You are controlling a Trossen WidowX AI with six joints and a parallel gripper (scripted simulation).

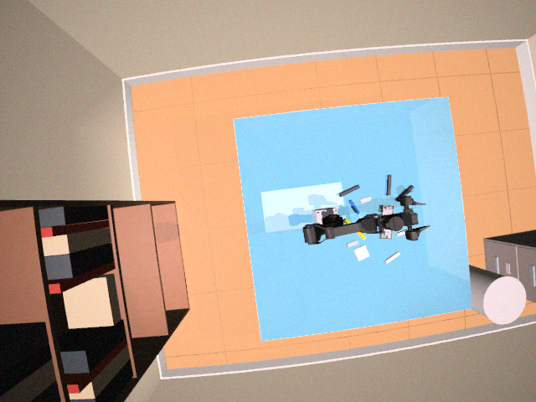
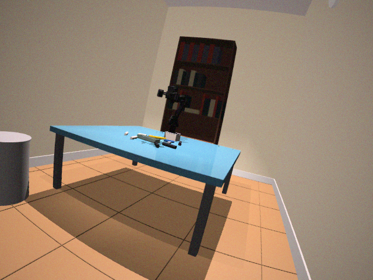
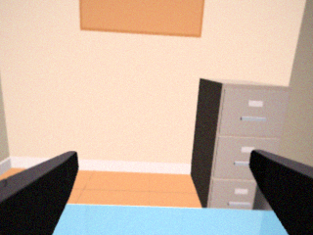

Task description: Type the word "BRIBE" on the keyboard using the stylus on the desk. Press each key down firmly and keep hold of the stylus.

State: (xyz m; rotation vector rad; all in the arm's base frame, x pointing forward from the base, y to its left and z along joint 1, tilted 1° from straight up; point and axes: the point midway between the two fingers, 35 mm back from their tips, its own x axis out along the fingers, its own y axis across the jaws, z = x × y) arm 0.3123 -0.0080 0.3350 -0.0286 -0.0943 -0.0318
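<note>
The keyboard (image 1: 386,210) (image 2: 147,138) lies on the blue desk (image 1: 346,302) (image 2: 192,159), its middle hidden under the arm in the top view. A slim yellow stick (image 1: 361,235) (image 2: 157,137) lies beside it, partly under the arm. A blue stick (image 1: 354,206) (image 2: 168,140) lies nearby. I cannot tell which of them is the stylus. My gripper (image 1: 427,214) (image 3: 165,159) is wide open, with nothing between its fingers. It hangs high above the desk, past the keyboard, and points level toward the far wall. The key letters are too small to read.
Several dark bars (image 1: 389,185) (image 2: 169,145) and small white blocks (image 1: 392,257) (image 2: 126,133) lie around the keyboard. A flat white square (image 1: 361,252) lies near the yellow stick. A filing cabinet (image 3: 249,113) and a grey cylinder (image 1: 504,300) (image 2: 13,168) stand beyond the desk.
</note>
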